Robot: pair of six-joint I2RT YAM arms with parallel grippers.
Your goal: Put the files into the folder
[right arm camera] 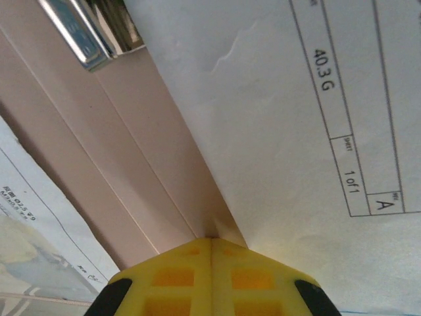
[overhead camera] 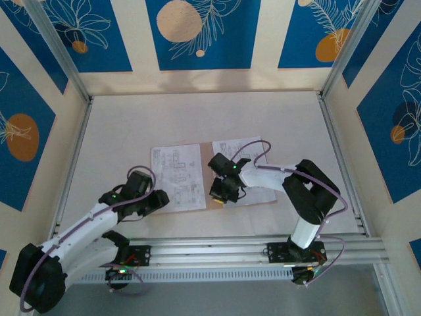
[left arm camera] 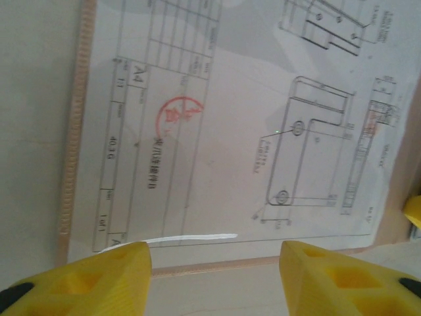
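- On the pale table (overhead camera: pixel 197 118), about midway between the two arms, the pinkish-tan folder (overhead camera: pixel 206 158) lies open and flat; a white printed sheet rests on each half.
- Left sheet (overhead camera: pixel 176 178) covers the left half; the left wrist view shows line drawings, a table of text and a red stamp on it, with the folder's rim bare along two of its edges.
- Right sheet (overhead camera: pixel 227 148) lies on the right half; a metal clip (right arm camera: pixel 82 36) sits on the spine beside it.
- Right gripper (overhead camera: pixel 220 194) is down at the spine's near end; its yellow fingers (right arm camera: pixel 164 276) are pressed together at that sheet's edge; whether paper is caught between them cannot be told.
- Left gripper (overhead camera: pixel 156 201) sits at the left sheet's near corner, jaws parted with nothing between them; its fingertips (left arm camera: pixel 99 276) stand just outside the folder's edge.
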